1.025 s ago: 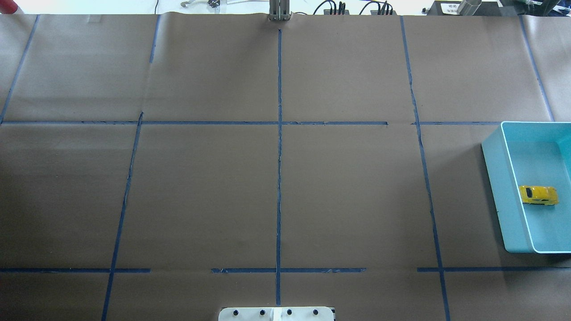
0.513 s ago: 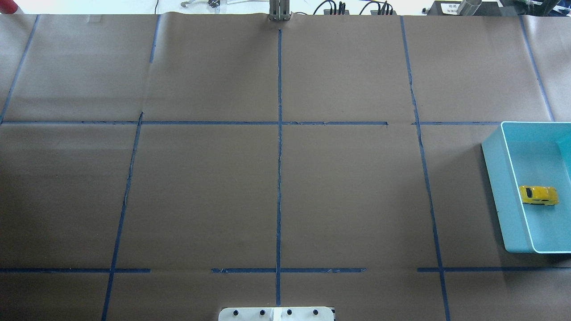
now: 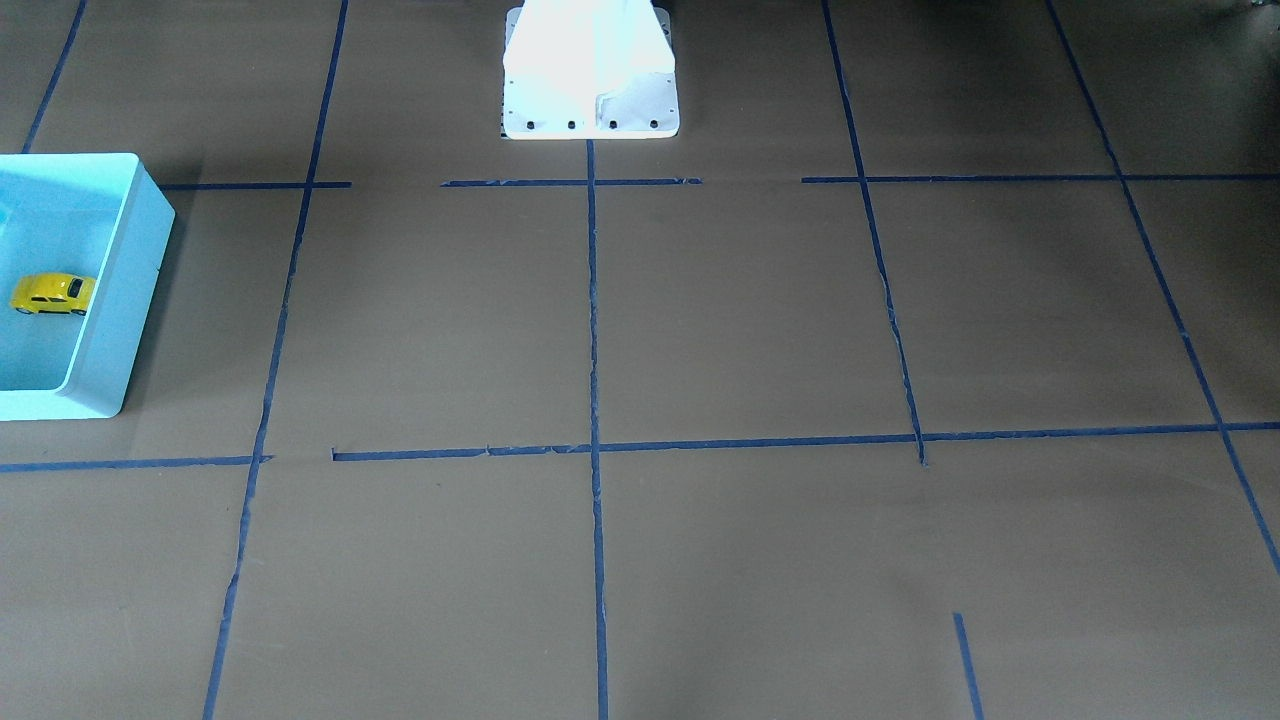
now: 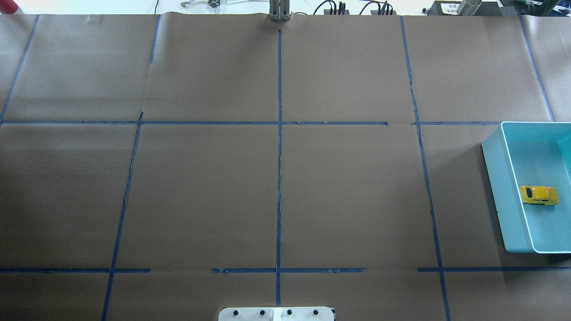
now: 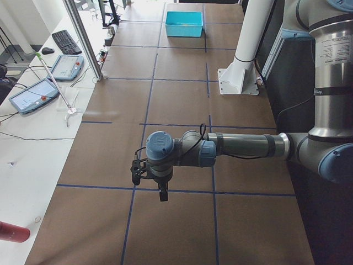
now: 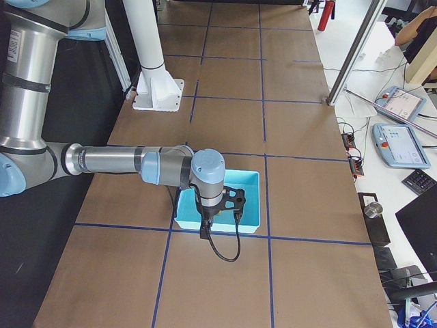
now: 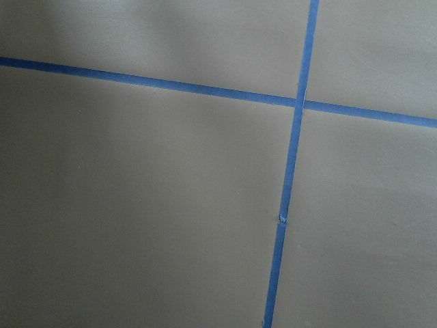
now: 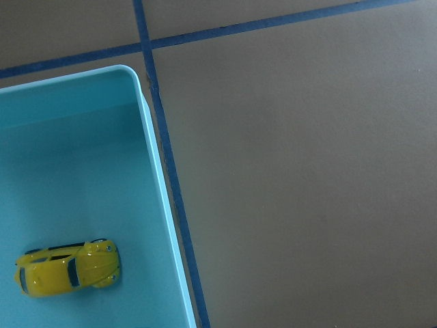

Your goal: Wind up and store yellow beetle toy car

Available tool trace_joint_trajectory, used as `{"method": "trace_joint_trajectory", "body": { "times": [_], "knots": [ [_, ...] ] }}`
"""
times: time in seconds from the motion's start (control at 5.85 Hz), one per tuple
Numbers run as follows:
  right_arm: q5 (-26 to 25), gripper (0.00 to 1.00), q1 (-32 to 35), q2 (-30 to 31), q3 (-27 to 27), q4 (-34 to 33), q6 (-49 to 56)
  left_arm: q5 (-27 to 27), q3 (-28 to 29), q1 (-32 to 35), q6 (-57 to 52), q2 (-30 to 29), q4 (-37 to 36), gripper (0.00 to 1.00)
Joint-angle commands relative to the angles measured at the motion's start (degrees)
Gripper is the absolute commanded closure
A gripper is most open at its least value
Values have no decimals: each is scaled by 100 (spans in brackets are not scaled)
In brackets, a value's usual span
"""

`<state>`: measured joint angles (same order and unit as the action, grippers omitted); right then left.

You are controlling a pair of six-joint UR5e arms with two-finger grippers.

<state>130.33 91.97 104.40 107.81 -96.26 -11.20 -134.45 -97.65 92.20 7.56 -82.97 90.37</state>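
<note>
Lying in smooth turquoise bin [image 4: 493, 178], glossy rounded yellow beetle toy car [image 4: 538, 195], beneath right gripper [image 6: 217, 208] (jaw spread impossible to tell).

We found the yellow beetle toy car [image 4: 538, 195] inside the turquoise bin [image 4: 502, 187], standing on the bin's floor with its roof up. It was tiny, bright yellow and rounded, with dark windows and black wheels. Its length ran crosswise to the bin's long wall nearer the table's middle, with one end just beside that wall but apart from it.
</note>
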Motion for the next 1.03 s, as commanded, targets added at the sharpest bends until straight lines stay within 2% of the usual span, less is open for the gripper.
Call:
{"method": "trace_joint_trajectory", "body": {
  "times": [0.0, 0.68, 0.85],
  "knots": [
    [-34, 0, -240, -25, -15, 11, -707, 6, 0, 0, 0, 0, -2, 0],
    [1, 0, -241, -217, 20, -33, -481, -3, 0, 0, 0, 0, -2, 0],
    [-8, 0, -232, -175, 29, -51, 443, 6, 0, 0, 0, 0, -2, 0]
  ]
}}
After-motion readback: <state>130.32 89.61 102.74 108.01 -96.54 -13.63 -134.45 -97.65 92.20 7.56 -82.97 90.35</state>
